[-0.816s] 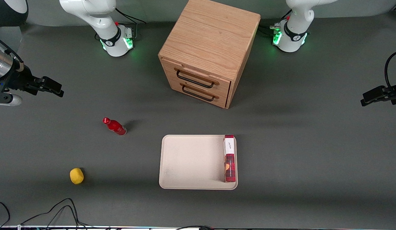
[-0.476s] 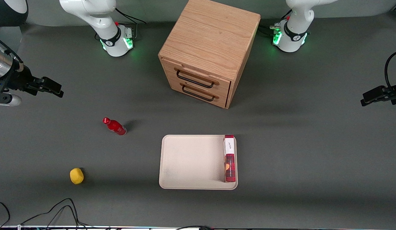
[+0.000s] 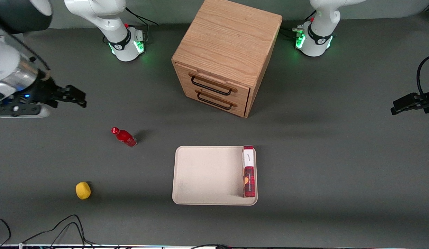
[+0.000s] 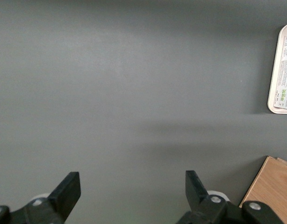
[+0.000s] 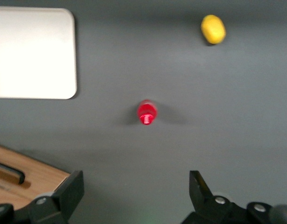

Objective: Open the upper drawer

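The wooden cabinet [image 3: 228, 45] stands at the middle of the table, farther from the front camera than the tray. Its upper drawer [image 3: 218, 80] is pushed in flush, with a thin black wire handle [image 3: 211, 86] on its front, above the matching lower drawer [image 3: 219, 103]. My gripper [image 3: 78, 97] hovers over bare table toward the working arm's end, well apart from the cabinet. It is open and holds nothing. The right wrist view shows the gripper [image 5: 135, 184] above grey table, with a corner of the cabinet [image 5: 36, 175] and a piece of black handle [image 5: 8, 171] beside it.
A red bottle [image 3: 124, 137] stands on the table between my gripper and the tray. A yellow fruit [image 3: 83, 190] sits nearer the front camera. A cream tray [image 3: 200, 173] holds a red box [image 3: 248, 172] along one edge. Cables [image 3: 62, 228] lie near the front edge.
My gripper has moved sideways toward the cabinet, with more of the arm now in view. The drawers and the other objects have not moved.
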